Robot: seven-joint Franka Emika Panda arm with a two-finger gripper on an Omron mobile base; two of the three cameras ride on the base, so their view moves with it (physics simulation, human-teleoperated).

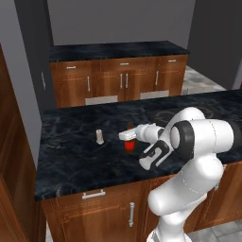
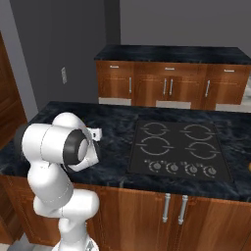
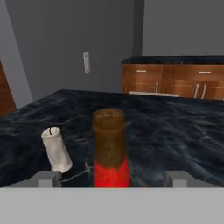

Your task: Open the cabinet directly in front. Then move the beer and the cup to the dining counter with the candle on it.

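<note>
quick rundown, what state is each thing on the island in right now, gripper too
beer: upright on the dining counter, between the gripper's fingers.
gripper: open, fingers well clear of the bottle on both sides.
candle: on the counter beside the beer, apart from it, leaning slightly, unlit.
cooktop: set in the counter, nothing on it.

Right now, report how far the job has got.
Done: the beer stands upright on the dining counter, beside the candle. In hand: the gripper sits around the bottle, fingers spread well clear of it, so it looks released. Left: the cup, not on this counter yet.
</note>
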